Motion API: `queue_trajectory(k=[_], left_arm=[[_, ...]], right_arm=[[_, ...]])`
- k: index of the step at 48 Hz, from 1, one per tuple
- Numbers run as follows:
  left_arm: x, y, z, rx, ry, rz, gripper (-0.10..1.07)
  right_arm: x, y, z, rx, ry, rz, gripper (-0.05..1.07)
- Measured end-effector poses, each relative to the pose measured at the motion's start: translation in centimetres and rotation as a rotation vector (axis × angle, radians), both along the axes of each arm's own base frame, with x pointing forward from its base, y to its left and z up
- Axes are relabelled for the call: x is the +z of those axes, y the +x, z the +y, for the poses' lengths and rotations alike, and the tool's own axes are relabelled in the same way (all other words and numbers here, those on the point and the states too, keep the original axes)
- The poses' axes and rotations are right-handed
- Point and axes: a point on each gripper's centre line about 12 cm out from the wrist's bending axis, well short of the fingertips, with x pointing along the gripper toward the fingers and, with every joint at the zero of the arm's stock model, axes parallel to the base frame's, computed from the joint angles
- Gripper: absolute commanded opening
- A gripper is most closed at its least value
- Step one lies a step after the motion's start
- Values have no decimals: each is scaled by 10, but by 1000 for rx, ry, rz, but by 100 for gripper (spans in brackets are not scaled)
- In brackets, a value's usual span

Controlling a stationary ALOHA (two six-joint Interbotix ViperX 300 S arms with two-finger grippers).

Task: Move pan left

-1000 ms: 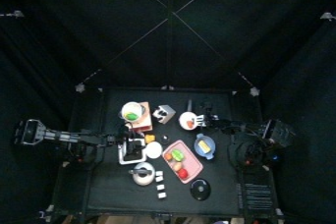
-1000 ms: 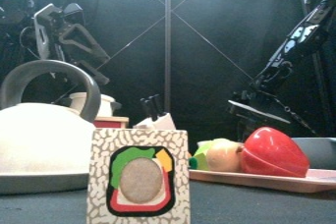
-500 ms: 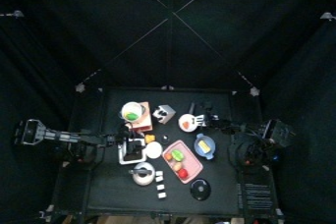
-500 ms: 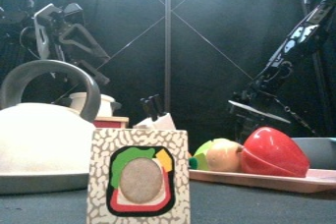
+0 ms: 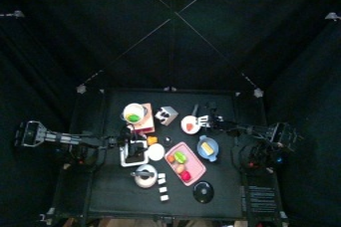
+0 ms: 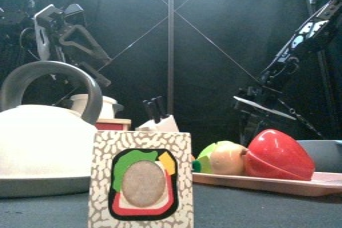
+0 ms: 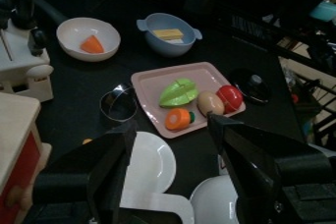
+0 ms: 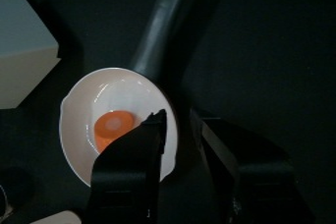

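The pan (image 5: 193,123) is small and round, with a whitish rim, a whitish inside with an orange toy piece lying in it, and a dark handle. It sits right of the table's middle. In the right wrist view the pan (image 8: 112,110) fills the middle. My right gripper (image 8: 176,115) has its jaws close together across the pan's rim, one inside the pan and one outside. From above, my right gripper (image 5: 210,123) is at the pan's right side. The pan also shows in the left wrist view (image 7: 89,39). My left gripper (image 5: 130,153) rests open at the table's left over a white thing (image 7: 151,174).
A pink tray (image 5: 170,154) of toy vegetables and a blue bowl (image 5: 208,148) lie just in front of the pan. A white dish (image 5: 134,114) and a red box stand to the pan's left. A kettle (image 6: 47,142) and a black disc (image 5: 202,192) stand near the front.
My right arm has shifted slightly and its lower part stands a little higher in the front view. The pan stays in nearly the same place. The left arm has not moved.
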Motion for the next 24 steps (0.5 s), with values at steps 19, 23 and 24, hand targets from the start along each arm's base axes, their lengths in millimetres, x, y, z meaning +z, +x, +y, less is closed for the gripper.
queue_trajectory(k=[19,23,24], left_arm=[[-5,-3,0,2,-2,14,94],[-5,-3,0,0,-1,15,94],[-5,-3,0,1,-1,15,94]], right_arm=[[1,0,-1,20,-19,10,69],[4,0,-1,24,-28,4,69],[5,0,-1,25,-29,-2,69]])
